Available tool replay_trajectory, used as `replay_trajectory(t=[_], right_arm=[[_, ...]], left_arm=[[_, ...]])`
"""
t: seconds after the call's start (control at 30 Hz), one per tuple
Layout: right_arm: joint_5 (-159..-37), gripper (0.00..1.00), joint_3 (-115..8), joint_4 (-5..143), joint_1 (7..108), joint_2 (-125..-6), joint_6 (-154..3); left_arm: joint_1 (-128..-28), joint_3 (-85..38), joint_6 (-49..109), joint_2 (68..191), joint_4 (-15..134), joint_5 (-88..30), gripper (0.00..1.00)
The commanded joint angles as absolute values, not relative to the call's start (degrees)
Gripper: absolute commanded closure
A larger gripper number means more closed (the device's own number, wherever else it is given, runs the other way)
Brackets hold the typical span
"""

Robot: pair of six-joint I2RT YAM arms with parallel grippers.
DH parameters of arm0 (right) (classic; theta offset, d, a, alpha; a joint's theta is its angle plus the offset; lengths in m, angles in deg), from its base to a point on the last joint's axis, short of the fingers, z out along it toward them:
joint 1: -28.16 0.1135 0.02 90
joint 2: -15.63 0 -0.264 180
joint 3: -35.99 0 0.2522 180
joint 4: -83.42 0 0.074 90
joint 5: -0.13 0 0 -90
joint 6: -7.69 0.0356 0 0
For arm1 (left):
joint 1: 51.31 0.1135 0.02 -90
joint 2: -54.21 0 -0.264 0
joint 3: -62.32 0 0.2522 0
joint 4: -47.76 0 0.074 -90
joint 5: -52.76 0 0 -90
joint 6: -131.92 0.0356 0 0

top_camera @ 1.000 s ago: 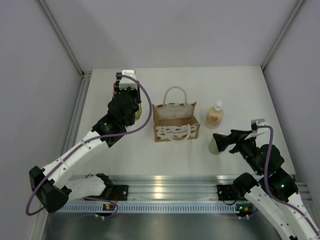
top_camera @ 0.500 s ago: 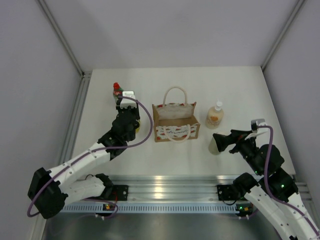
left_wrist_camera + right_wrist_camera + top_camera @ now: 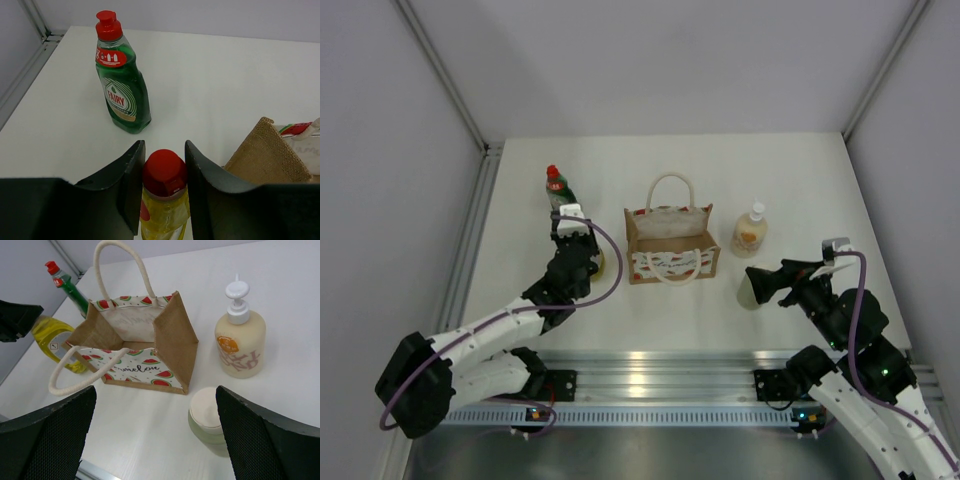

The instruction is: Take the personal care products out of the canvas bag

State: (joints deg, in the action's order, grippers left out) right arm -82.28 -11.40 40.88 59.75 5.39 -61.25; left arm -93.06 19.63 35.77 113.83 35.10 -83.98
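While the left gripper (image 3: 163,150) clamps the yellow bottle (image 3: 164,220) by its red cap between its fingers, the dark green bottle (image 3: 122,95) stands beyond them. The right gripper (image 3: 156,392) has its fingers spread wide apart, with the pale green bottle (image 3: 206,412) between them by the right finger and the canvas bag (image 3: 172,340) just ahead.

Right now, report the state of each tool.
Left tool: closed on the yellow bottle.
Right tool: open, holding nothing.

- I see the white worktop (image 3: 650,160), canvas bag (image 3: 670,245) standing mid-way
- dark green bottle (image 3: 558,192) upright, left of it
- cream pump bottle (image 3: 749,231), pale green bottle (image 3: 206,415) right of it
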Motion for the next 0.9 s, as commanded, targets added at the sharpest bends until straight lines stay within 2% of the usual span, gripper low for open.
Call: replay_trajectory(t=[0.0,0.17,0.2,0.27,0.3,0.37,0.4,0.53,0.63,0.7,0.77,0.87], right_arm=[[-82.84,0.01,-11.17,42.41,59.19,5.43,-61.39],[-82.84,0.01,-11.17,42.41,59.19,5.43,-61.31],[-82.84,0.01,-11.17,42.41,59.27,5.43,-61.31],[-82.84,0.0,-11.17,42.41,59.19,5.43,-61.31],[-82.84,0.0,-11.17,42.41,59.27,5.43,-61.31],[-82.84,0.01,-11.17,42.41,59.27,5.34,-61.31],[-82.76,0.0,-11.17,42.41,59.19,5.34,-61.31],[-82.93,0.01,-11.17,42.41,59.19,5.17,-61.31],[-82.84,0.0,-11.17,42.41,59.19,5.17,-61.39],[-82.58,0.0,-11.35,42.32,59.27,5.08,-61.39],[-80.84,0.01,-11.88,41.97,59.19,4.82,-61.22],[-76.01,0.01,-14.24,40.48,59.19,4.64,-61.04]], left_arm=[[-93.14,19.46,32.52,111.78,23.46,-86.37,1.0],[-93.14,19.12,31.2,114.24,25.74,-86.11,0.99],[-93.14,18.77,30.68,114.68,26.53,-86.11,0.9],[-93.14,18.24,30.41,115.56,27.59,-86.02,0.79],[-93.14,18.06,30.32,115.74,27.94,-86.02,0.66],[-93.14,17.88,29.97,115.74,28.47,-85.93,0.51],[-93.14,17.8,29.8,115.65,28.91,-85.93,0.37],[-93.14,16.83,29.62,115.21,31.01,-86.02,0.18],[-93.23,14.91,28.48,114.16,34.95,-87.16,0.08],[-93.23,13.32,27.25,113.11,38.21,-87.25,0.06],[-93.23,9.47,25.76,111.35,46.37,-86.99,0.02],[-93.23,3.5,22.51,109.24,59.69,-84.62,0.02]])
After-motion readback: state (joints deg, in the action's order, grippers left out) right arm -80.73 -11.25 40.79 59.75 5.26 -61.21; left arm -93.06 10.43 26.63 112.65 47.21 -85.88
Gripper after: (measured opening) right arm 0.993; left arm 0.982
